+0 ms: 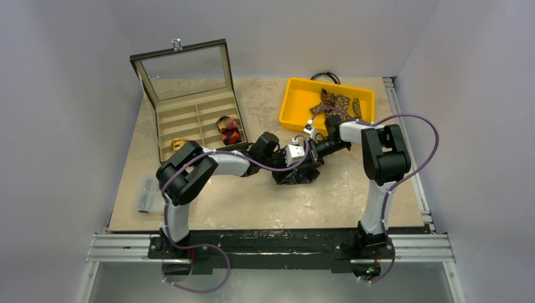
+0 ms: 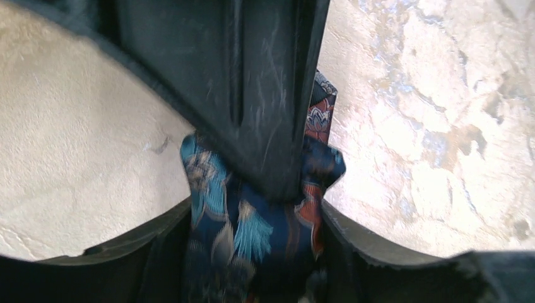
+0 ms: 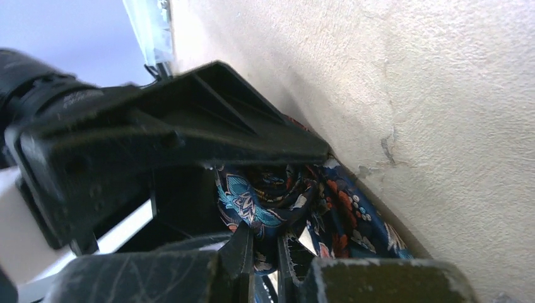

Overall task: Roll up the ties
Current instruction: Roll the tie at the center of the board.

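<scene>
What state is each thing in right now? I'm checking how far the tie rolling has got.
Display case: lid open.
Red-orange tie: rolled, in the case.
Tan tie: rolled, in the case.
Brown ties: unrolled, in yellow bin.
Navy floral tie: partly coiled, between both grippers.
Left gripper: partly open around it.
Right gripper: pinching its fabric.

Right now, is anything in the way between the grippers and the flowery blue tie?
No, nothing visible. The right gripper pinches the flowery blue tie, and the left gripper has a finger on each side of it. The two grippers crowd each other there.
</scene>
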